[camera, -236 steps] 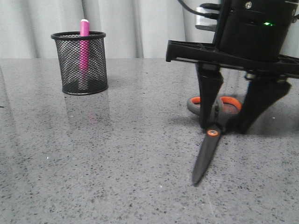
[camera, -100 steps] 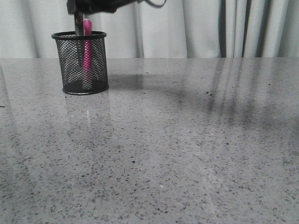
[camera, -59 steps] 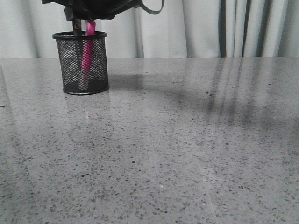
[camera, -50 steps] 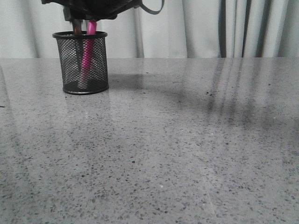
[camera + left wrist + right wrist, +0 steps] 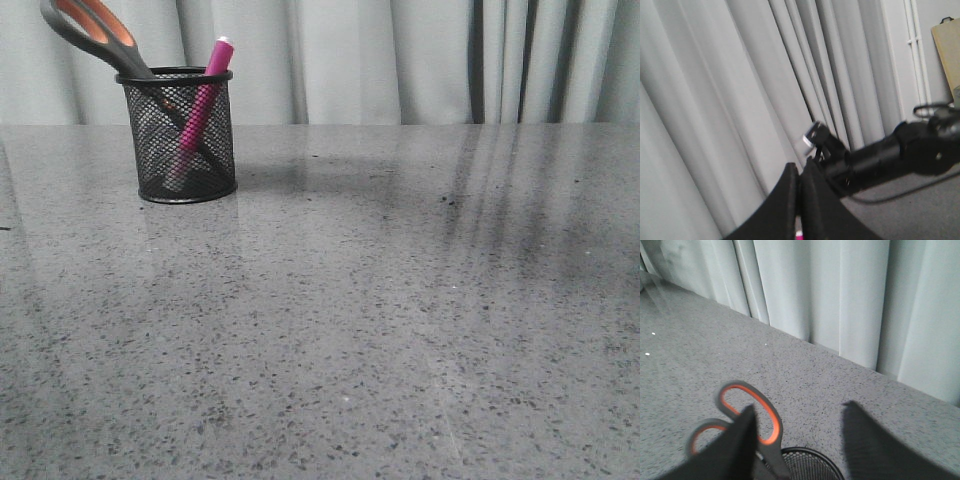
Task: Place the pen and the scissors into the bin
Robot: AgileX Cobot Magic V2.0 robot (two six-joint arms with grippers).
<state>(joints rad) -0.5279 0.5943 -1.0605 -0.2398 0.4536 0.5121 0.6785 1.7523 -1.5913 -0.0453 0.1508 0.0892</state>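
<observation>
The black mesh bin (image 5: pixel 187 140) stands at the far left of the table. The pink pen (image 5: pixel 210 75) stands in it, leaning right. The scissors (image 5: pixel 95 30) stand blades-down in it, their orange-lined handles leaning out to the left. Neither gripper shows in the front view. In the right wrist view my right gripper (image 5: pixel 799 407) is open and empty well above the bin and away from it, one finger (image 5: pixel 735 450) overlapping the scissors' handle loops (image 5: pixel 767 415). My left gripper (image 5: pixel 799 170) is shut and held up facing the curtain.
The grey speckled table (image 5: pixel 400 300) stretches to the front and right of the bin. A pale curtain (image 5: pixel 400 60) hangs behind it. In the left wrist view the right arm (image 5: pixel 900 155) reaches across. A small pink spot (image 5: pixel 799 234) shows at the left fingers' base.
The right gripper brought the scissors from the table to the bin, let them go and rose out of the front view. The scissors now lean left and the pen leans right.
</observation>
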